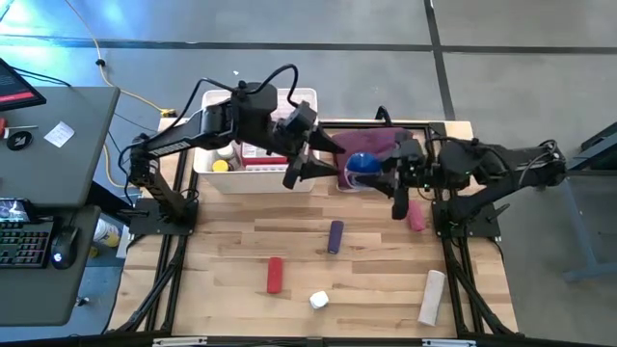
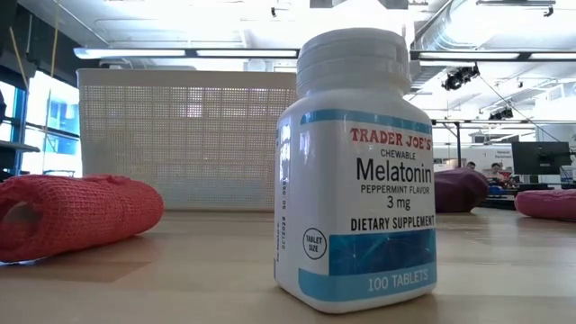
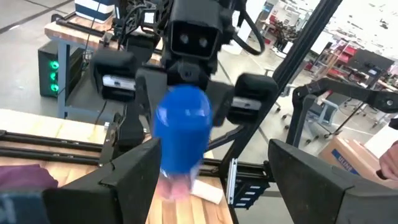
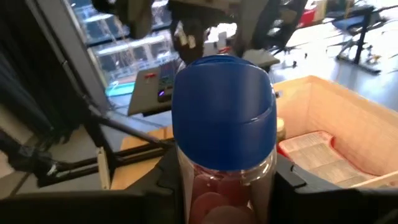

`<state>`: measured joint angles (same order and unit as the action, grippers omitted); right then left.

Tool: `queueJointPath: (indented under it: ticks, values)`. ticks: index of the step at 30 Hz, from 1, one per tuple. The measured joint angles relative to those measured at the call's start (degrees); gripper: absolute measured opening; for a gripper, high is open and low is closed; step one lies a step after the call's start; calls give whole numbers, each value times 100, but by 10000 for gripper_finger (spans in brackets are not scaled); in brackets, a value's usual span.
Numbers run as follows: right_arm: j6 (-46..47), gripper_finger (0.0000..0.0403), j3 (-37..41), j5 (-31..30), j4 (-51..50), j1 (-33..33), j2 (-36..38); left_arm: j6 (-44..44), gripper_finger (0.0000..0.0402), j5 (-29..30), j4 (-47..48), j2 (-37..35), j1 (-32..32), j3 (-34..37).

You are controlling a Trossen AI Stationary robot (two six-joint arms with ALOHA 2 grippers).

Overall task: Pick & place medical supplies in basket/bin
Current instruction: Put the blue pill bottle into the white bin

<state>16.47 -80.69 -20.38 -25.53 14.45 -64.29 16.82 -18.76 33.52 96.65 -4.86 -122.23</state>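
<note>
- Right pincer (image 1: 371, 173) grips a blue-capped bottle (image 1: 362, 168) — raised beside the white basket (image 1: 214, 179).
- Left pincer (image 1: 310, 160) — spread wide, empty, facing it.
- Other supplies lie across the bench (image 1: 222, 251).

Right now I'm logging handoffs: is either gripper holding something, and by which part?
The right gripper holds the blue-capped jar by its clear body, just below the cap. The left gripper is open, with the jar just ahead of its fingers.

left gripper (image 1: 310, 159): raised mid-table, jaws apart | right gripper (image 1: 378, 175): facing it, jaws clamped
</note>
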Motion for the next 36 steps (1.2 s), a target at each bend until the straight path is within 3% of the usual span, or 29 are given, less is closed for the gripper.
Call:
queueJointPath:
  ticks: [12, 19, 26, 32, 36]
  values:
    - [152, 123, 1, 509, 142, -106, -169, -165, 328, 309, 165, 54, 0, 0]
    - [151, 123, 7, 690, 552, -146, -497, -70, 328, -88, 242, 254, 87, -1]
    - [155, 124, 7, 740, 674, -264, -514, -51, 328, -76, 216, 327, 269, 4]
    - [323, 124, 2, 797, 713, -331, -529, -50, 328, 718, 221, 368, 390, 0]
    - [338, 124, 2, 801, 700, -331, -549, -49, 305, 818, 209, 366, 423, 0]
